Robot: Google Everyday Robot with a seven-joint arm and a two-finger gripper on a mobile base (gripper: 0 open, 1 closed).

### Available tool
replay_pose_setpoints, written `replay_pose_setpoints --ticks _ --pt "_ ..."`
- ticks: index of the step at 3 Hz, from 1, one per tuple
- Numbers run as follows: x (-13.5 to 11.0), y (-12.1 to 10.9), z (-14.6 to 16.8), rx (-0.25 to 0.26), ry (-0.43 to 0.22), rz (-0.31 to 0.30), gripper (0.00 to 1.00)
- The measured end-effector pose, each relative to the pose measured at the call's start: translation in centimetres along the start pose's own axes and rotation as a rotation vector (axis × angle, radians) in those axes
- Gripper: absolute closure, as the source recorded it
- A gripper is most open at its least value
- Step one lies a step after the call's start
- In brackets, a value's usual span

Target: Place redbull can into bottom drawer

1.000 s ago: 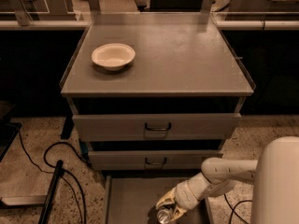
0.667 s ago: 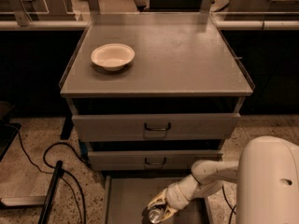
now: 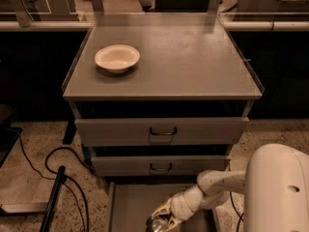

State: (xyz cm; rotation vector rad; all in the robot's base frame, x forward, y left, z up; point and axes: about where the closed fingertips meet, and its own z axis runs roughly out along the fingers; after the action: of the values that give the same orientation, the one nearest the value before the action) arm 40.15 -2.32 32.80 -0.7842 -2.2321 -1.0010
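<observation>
The bottom drawer (image 3: pixel 130 204) is pulled out at the bottom of the view, a shallow grey tray with a flat floor. My gripper (image 3: pixel 161 220) reaches down into it from the right, at the drawer's front middle. Its fingers (image 3: pixel 159 209) are shut on the redbull can (image 3: pixel 157 224), a slim silver can whose shiny round end faces up. The can sits low in the drawer; I cannot tell whether it touches the floor. The can's lower part is cut off by the frame edge.
A white bowl (image 3: pixel 117 58) sits on the cabinet top (image 3: pixel 193 57) at the left. Two upper drawers (image 3: pixel 162 130) with dark handles are closed. Black cables (image 3: pixel 58 168) and a stand lie on the floor at the left. My white arm (image 3: pixel 280 187) fills the lower right.
My arm has moved left and a little down, carrying the can further over the open bottom drawer. More of the arm's white body fills the lower right.
</observation>
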Motion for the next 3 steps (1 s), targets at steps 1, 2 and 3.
replay_pose_setpoints --ticks 1,2,3 --pt "-1.4 -0.5 1.2 -0.038 -0.028 0.04 1.0" --pt "-2.9 -1.1 1.6 -0.071 -0.065 0.073 1.0" --pt "-4.4 -1.5 1.4 -0.095 -0.105 0.103 1.0"
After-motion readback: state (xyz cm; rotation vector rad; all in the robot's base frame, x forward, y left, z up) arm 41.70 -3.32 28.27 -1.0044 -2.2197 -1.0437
